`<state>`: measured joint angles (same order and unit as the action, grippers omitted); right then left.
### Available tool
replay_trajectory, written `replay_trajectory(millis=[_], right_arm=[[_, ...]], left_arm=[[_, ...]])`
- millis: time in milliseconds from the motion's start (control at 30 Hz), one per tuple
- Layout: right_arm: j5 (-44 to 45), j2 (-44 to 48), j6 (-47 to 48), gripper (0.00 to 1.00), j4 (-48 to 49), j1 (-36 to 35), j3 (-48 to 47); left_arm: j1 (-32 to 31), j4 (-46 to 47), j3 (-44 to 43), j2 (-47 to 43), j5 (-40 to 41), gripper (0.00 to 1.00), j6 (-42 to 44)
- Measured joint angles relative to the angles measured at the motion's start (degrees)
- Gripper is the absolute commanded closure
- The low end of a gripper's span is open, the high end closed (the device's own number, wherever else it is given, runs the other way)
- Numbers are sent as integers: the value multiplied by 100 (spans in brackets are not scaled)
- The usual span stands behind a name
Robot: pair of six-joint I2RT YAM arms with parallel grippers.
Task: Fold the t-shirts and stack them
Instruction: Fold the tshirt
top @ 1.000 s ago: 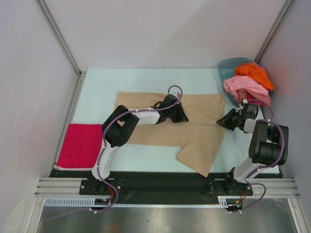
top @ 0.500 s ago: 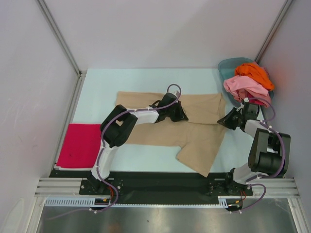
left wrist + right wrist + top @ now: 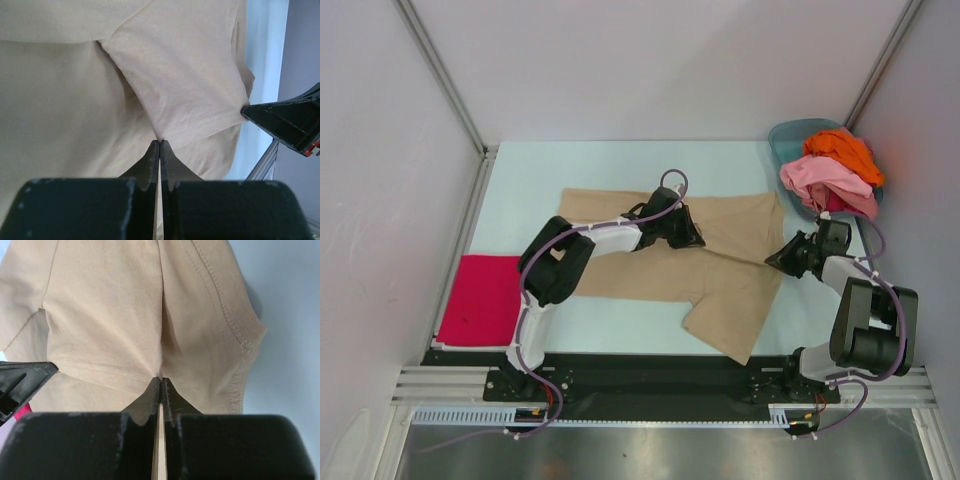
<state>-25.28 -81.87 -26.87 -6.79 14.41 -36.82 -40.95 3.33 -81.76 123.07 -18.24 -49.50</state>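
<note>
One large tan t-shirt (image 3: 730, 285) lies spread flat across the middle of the top view, on the pale blue-green table (image 3: 520, 180). One of its sleeves points toward the lower centre of the frame.

Both pincers have hold of this shirt. The left gripper (image 3: 696, 238) sits just above the centre of the frame, on the middle of the cloth. In the left wrist view its jaws are pressed together with no gap, and a small ridge of tan fabric is caught at their tips beside a stitched hem.

The right gripper (image 3: 772, 258) is at the shirt's right edge, right of centre in the top view. Its own camera shows its jaws likewise closed tight, nipping the cloth at a stitched hem. A fold runs up from the tips, and a ribbed edge lies toward the right of that frame. Each wrist view catches the other gripper's dark tip at the side of the frame, against the same cloth.

A magenta-red t-shirt (image 3: 480, 300), folded into a neat rectangle, rests at the lower left of the top view, by the table's near-left corner and apart from the tan one.

At the upper right a teal basin (image 3: 785, 135) holds a pink t-shirt (image 3: 820, 180) and an orange t-shirt (image 3: 845, 150). They are heaped loosely, with the orange one uppermost in the frame and the pink one spilling over the rim.
</note>
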Motion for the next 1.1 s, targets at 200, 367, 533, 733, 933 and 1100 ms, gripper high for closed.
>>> replay_trajectory(millis=[200, 367, 533, 733, 933, 1100], right_arm=[[15, -114, -52, 85, 20, -85, 39], [391, 28, 94, 65, -258, -118, 22], [981, 391, 341, 52, -592, -284, -350], [1784, -306, 562, 58, -442, -804, -1510], [2837, -1738, 828, 84, -389, -1523, -2914], [3508, -2708, 1069, 87, -516, -1867, -3991]], left_arm=[[20, -103, 0, 0, -7, 85, 2], [79, -249, 57, -44, 20, 61, 98], [184, -450, 671, -560, 136, 56, 289], [765, -710, 1008, -1421, 181, 56, 632], [1947, -623, 1008, -1722, 66, 56, 791], [2835, -616, 916, -1484, -79, 58, 798]])
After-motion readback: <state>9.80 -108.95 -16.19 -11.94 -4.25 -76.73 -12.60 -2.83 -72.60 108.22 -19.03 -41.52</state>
